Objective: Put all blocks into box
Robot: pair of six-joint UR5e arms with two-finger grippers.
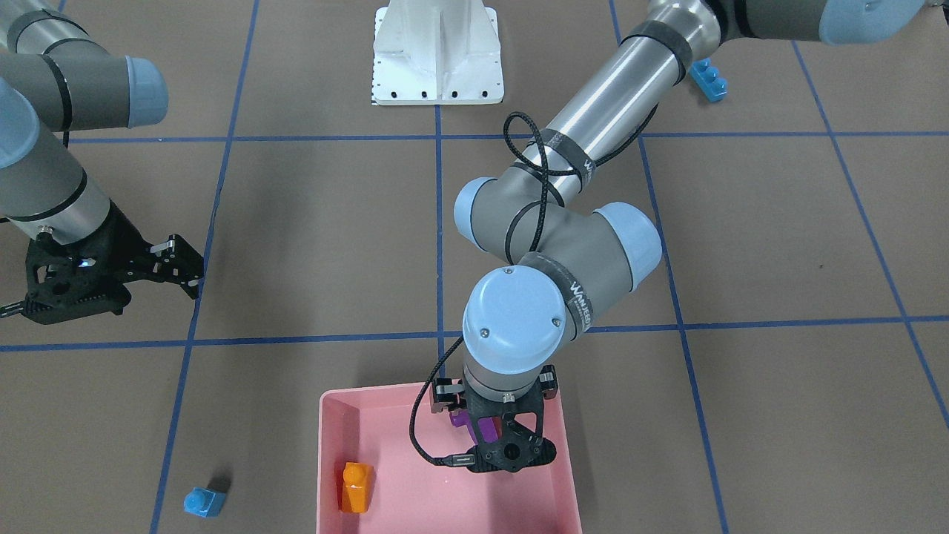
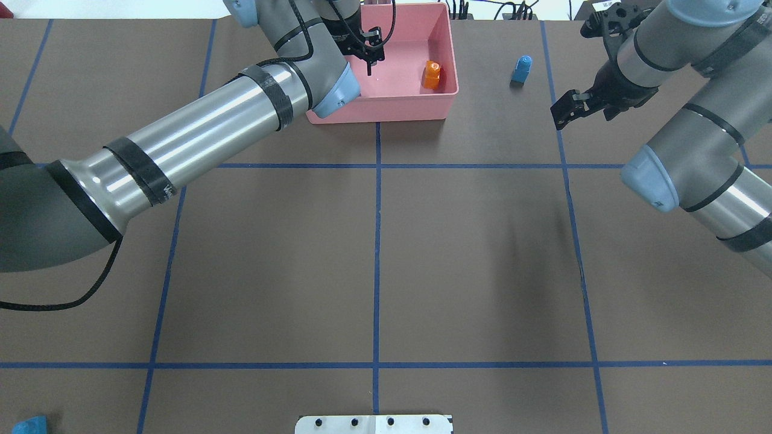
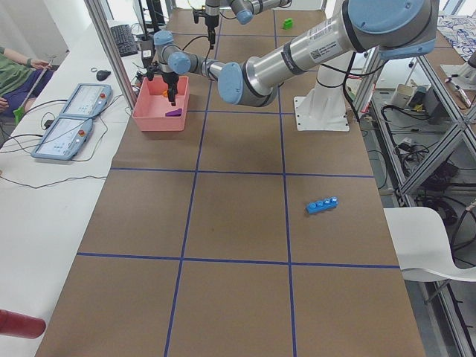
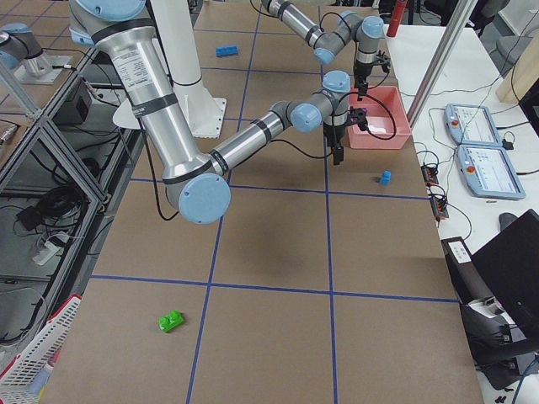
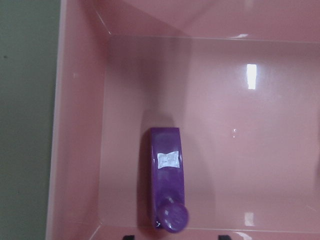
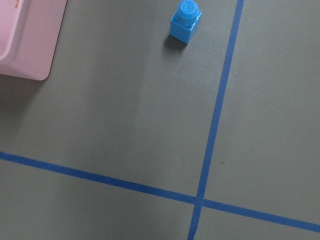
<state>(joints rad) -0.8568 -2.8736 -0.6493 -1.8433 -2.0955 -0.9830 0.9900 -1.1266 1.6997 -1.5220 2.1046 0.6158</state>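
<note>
My left gripper (image 2: 369, 59) is open above the pink box (image 2: 386, 110). The purple wedge (image 5: 167, 182) lies free on the box floor below the finger tips; it also shows in the front view (image 1: 474, 428). The orange one-stud block (image 1: 356, 487) lies in the box near the other end. My right gripper (image 1: 185, 267) is open and empty, hovering over the table. The small blue cube (image 6: 186, 21) stands on the table outside the box, ahead of it. The long blue block (image 3: 321, 205) and the green block (image 4: 171, 321) lie far off.
The white robot base (image 1: 437, 55) stands at the table's middle edge. Blue tape lines (image 2: 377, 265) grid the brown table. The left arm's forearm (image 2: 199, 135) stretches low across the table toward the box. Operator consoles (image 3: 71, 123) sit on the side bench beyond the box.
</note>
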